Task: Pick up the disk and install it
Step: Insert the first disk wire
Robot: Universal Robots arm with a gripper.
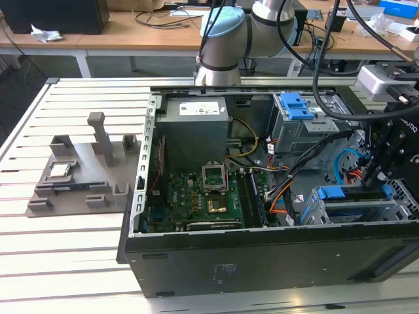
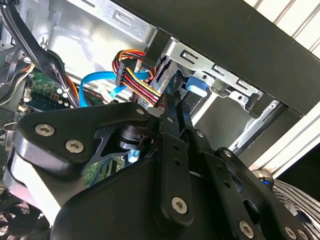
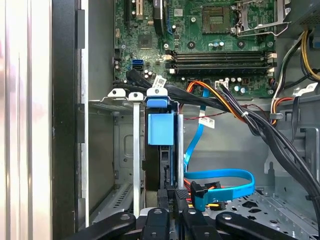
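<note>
The black, open-sided computer case (image 1: 262,261) fills the middle and right of the exterior view, lying on a white slatted table (image 1: 59,261). The disk (image 1: 353,208), a flat rectangular metal drive with blue plastic side rails, sits in the grey metal drive bay (image 1: 399,212) at the lower right of that frame, against the case's near wall. In the first wrist view the disk (image 3: 167,160) is seen edge-on, a dark narrow strip between two upright silver bay rails, with a blue plastic tab (image 3: 161,128) at its far end.

The black gripper (image 1: 371,175) hangs at the exterior view's right edge and reaches down onto the right end of the disk. In both wrist views the gripper (image 3: 174,196) (image 2: 176,100) has its two thin black fingers (image 2: 172,117) drawn close together, pinching the near edge of the disk.

A bright blue flat cable (image 3: 220,175) loops just beside the bay, and a bundle of red, yellow and orange wires (image 2: 135,75) runs past it. The green motherboard (image 1: 196,203) lies in the centre of the exterior view, with the grey boxy power supply (image 1: 193,134) above it and a grey metal cage with a blue plastic latch (image 1: 294,111) at upper right. The pale blue and silver robot arm (image 1: 229,33) stands at the top centre. On the exterior view's left, a grey moulded fixture tray (image 1: 85,203) rests on the table, holding a small square silver chip (image 1: 60,171)
</note>
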